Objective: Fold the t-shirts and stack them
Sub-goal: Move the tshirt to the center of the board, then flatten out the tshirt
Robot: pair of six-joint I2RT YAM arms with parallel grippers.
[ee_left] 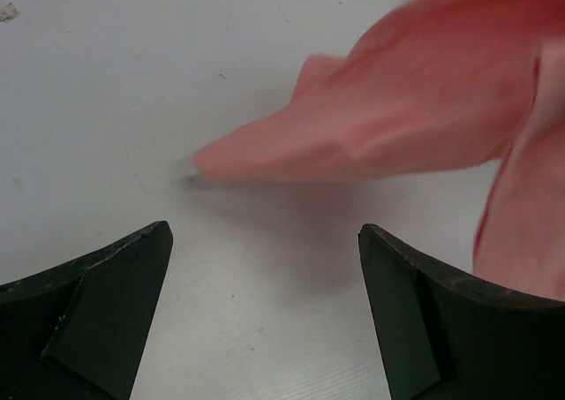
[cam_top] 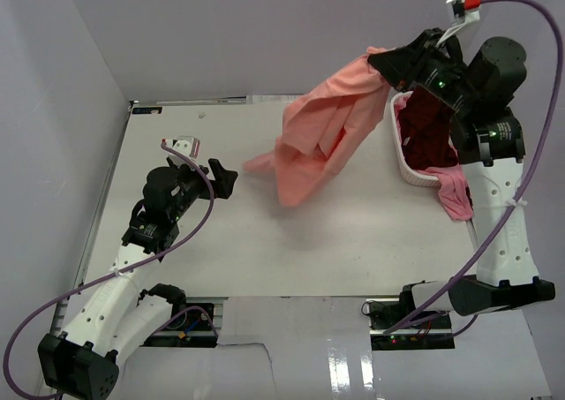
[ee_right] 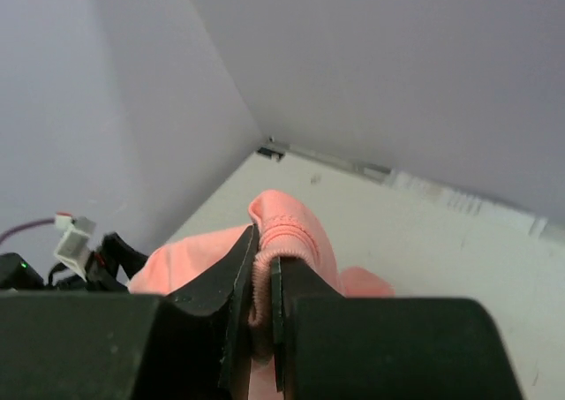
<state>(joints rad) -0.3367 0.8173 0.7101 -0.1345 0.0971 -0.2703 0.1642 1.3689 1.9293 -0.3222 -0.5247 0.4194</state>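
From above, we see the left arm (cam_top: pixel 132 272) reaching from the near left corner over the left part of the tabletop (cam_top: pixel 265 250). Its wrist is low and its jaws point right, spread wide and empty. The right arm (cam_top: pixel 494 215) stands tall at the right edge, its wrist bent left over the far right corner. Its jaws are clenched on an upper edge of the salmon shirt (cam_top: pixel 318 139). That shirt hangs from them in loose folds down to the far middle of the tabletop, with one tip trailing left. Just beside the right arm sits the basket (cam_top: pixel 399 157), with the maroon shirt (cam_top: pixel 428 131) inside and the pink shirt (cam_top: pixel 455 197) draped over its near rim. Grey walls (cam_top: pixel 221 29) close in the far and left sides.

In the left wrist view, the two black fingers (ee_left: pixel 106 285) stand well apart with only bare tabletop between them. The salmon shirt fills the upper right, and its pointed fold lies beyond the fingers, apart from them. We cannot tell whether that tip touches the tabletop.

In the right wrist view, the fingers (ee_right: pixel 207 298) are pressed almost together, grasping a hemmed fold of the salmon shirt. Beyond it lie the tabletop's far left corner and the walls.
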